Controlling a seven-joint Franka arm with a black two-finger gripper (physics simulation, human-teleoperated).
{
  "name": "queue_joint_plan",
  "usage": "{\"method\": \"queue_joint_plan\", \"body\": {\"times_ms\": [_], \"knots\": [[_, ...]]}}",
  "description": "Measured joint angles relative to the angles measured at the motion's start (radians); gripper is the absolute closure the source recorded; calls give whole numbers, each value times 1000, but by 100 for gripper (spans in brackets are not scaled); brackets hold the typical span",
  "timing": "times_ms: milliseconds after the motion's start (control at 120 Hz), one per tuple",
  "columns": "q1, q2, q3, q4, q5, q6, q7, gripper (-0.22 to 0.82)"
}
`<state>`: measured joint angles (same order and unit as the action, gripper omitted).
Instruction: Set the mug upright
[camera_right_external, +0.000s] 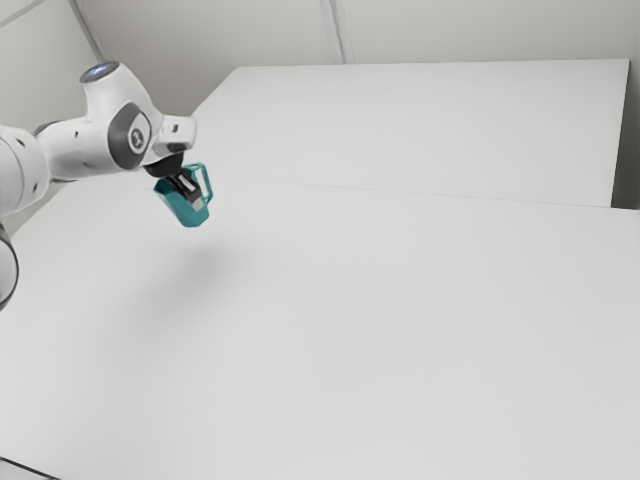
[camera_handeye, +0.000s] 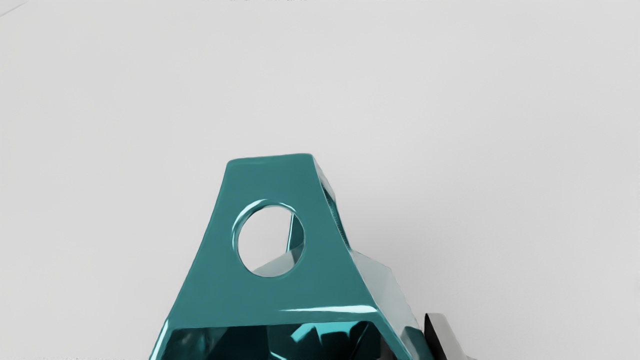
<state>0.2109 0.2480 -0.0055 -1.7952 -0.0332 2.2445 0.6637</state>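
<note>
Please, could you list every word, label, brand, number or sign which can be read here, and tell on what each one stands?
No text can be read.
The round mark on the arm: too small to read.
The mug: no lettering on the sides that show.

Exterior view: camera set well apart from the mug (camera_right_external: 180, 209), at the side of the arm (camera_right_external: 78, 148). Looks obliquely down over the table (camera_right_external: 360, 340), past the mug, to the wall (camera_right_external: 440, 28) beyond. Mug small, toward the exterior view's upper left; most of the tabletop nearer the lens than the mug.

Wrist view: camera rides at the arm's end, close by the mug. Faces the table past the mug's pierced teal side, part of its hollow in sight.

Shared by both: the mug, plus tabletop behind it.
</note>
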Motion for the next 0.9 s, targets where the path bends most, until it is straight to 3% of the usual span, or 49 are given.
{"method": "queue_joint_plan", "body": {"times_ms": [225,475,700,900], "knots": [[-107,-168,-2,-238,74,103,-327,78],[-170,-260,-37,-375,90,130,-646,78],[-222,-275,-51,-435,92,132,-870,78],[-231,-217,-47,-448,91,143,-1016,78]]}}
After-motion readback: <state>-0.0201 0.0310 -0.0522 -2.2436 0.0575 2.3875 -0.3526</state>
